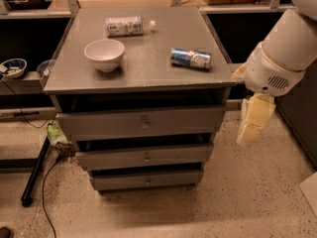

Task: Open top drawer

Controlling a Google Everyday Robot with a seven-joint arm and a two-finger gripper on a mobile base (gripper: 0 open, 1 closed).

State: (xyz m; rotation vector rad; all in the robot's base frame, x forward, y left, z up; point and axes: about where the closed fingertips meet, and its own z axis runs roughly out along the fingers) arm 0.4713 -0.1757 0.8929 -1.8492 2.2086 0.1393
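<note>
The top drawer (141, 123) is the widest grey front of the cabinet, just under the cabinet top (148, 68), with a small round knob (144, 124) at its centre. A dark gap shows above the front. Two slimmer grey drawers sit below it, the middle one (144, 156) and the bottom one (147, 180). My gripper (251, 125) hangs cream-coloured from the white arm (282, 53), to the right of the cabinet at about the top drawer's height. It is apart from the drawer and holds nothing that I can see.
On the cabinet top stand a white bowl (104, 54), a lying plastic bottle (126, 26) and a lying blue can (191, 58). A low shelf at the left holds a small bowl (12, 67). A black pole (34, 175) and a cable lie on the speckled floor at the left.
</note>
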